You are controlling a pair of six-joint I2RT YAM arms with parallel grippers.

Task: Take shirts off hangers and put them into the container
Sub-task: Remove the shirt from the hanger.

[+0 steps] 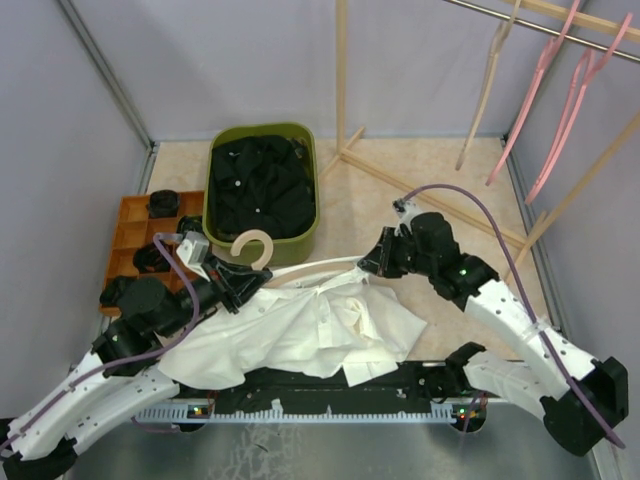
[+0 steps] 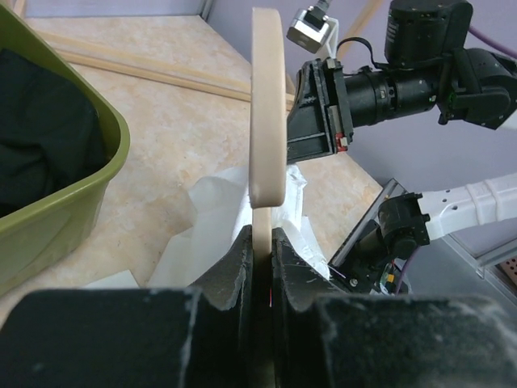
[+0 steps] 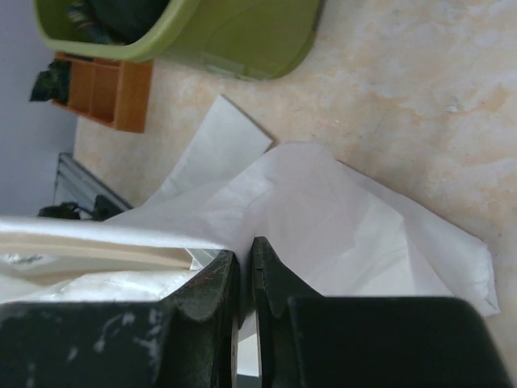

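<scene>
I've got the left fingers (image 2: 260,246) clamped tight on the neck of the beige hanger (image 2: 266,97), just under its hook, which stands up edge-on in the left wrist view. From overhead, one arm of that hanger runs toward 3 o'clock and ends at the right fingers (image 3: 245,259). Those are closed together at the shoulder of the white shirt (image 1: 300,340). I cannot tell whether a fold of cloth is pinched between them. In the right wrist view the hanger's arm sits at 9 o'clock of the fingertips, with white cloth wrapped over it.

The shirt lies crumpled on the counter (image 1: 440,190) between the two arms, spreading toward 6 o'clock from the hanger, with one flap reaching to 3 o'clock. It is outside the green tub (image 3: 242,36), which sits at 11 o'clock of the shirt, the hook just beside its near wall. A black shirt (image 1: 260,185) fills the tub.

An orange tray (image 1: 125,235) sits at 8 o'clock of the tub, touching or nearly touching it. At 1 o'clock of the overhead view, a beige hanger (image 1: 488,90) and pink hangers (image 1: 540,90) hang bare from a rail
</scene>
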